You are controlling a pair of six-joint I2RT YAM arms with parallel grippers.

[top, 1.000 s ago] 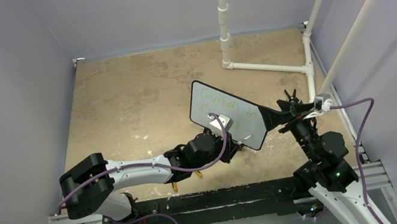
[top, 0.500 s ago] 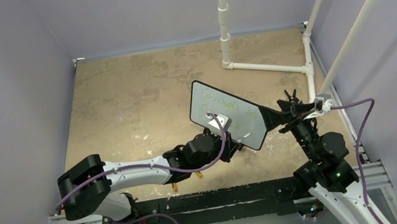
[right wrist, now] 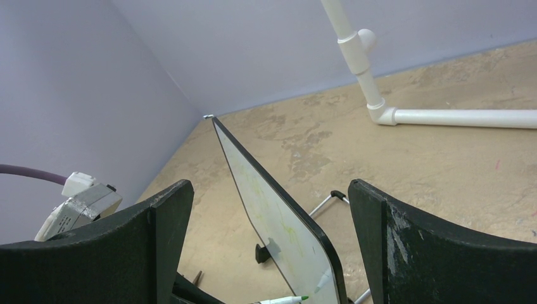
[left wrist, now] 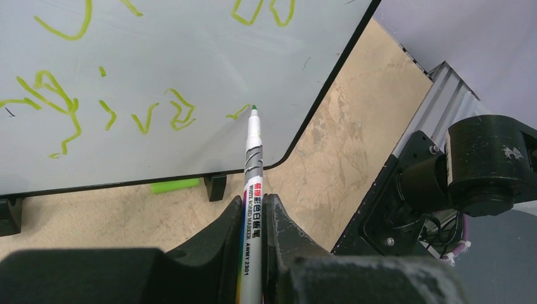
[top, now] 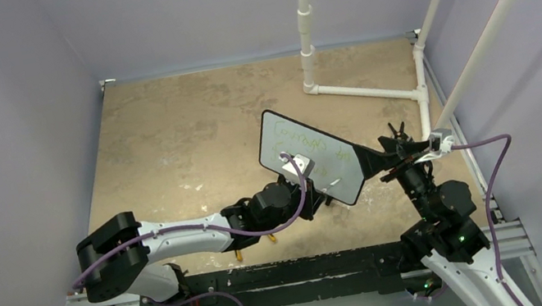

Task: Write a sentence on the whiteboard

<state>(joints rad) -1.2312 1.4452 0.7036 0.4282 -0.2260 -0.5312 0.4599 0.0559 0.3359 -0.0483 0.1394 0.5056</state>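
The whiteboard (top: 310,156) stands tilted on the tan table, its black frame and little feet showing in the left wrist view (left wrist: 158,57). The sentence (left wrist: 149,117) is green scrawl in two rows. My left gripper (left wrist: 254,201) is shut on a white whiteboard marker (left wrist: 253,166). The marker's green tip sits at the end of a short stroke near the board's lower right corner, and I cannot tell whether it touches. My right gripper (right wrist: 269,185) stands wide open at the board's right end (right wrist: 282,228), with nothing between its fingers.
A white PVC pipe frame (top: 364,92) runs across the back right of the table. A green marker cap (left wrist: 175,185) lies under the board's lower edge. A wire stand (right wrist: 324,204) props the board from behind. Purple-grey walls close in on three sides.
My left arm has shifted slightly to the left, carrying the marker a little leftward along the board. The right arm and the board have not moved.
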